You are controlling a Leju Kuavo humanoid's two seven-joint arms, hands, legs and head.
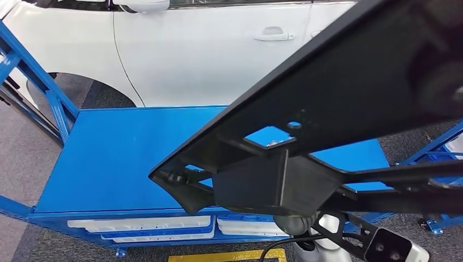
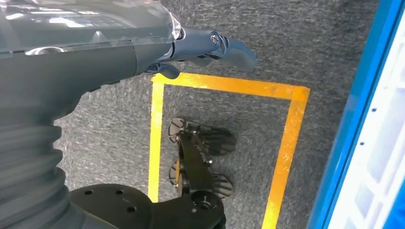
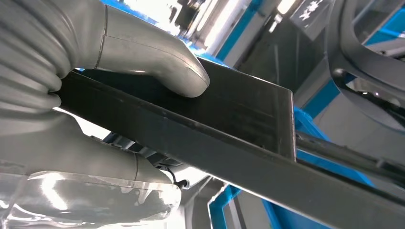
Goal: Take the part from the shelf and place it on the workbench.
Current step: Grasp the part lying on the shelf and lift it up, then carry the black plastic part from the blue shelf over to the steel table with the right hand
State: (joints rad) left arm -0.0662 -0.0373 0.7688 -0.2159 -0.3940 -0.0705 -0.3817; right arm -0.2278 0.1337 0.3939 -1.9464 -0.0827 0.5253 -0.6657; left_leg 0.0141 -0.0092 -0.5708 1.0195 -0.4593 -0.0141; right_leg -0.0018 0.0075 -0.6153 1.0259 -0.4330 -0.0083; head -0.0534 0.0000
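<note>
A large flat black part with cut-out holes and a boxy block on its underside hangs tilted above the right half of the blue workbench. In the right wrist view my right hand grips the part's edge, with the thumb pressed on one face and the palm behind the other. The part hides some of that hand in the head view. My left hand hangs over the grey carpet with nothing in it, its fingers loosely apart.
A white car stands close behind the workbench. Blue shelf frames rise at the left and the right. White bins sit under the benchtop. Yellow floor tape marks a square on the carpet.
</note>
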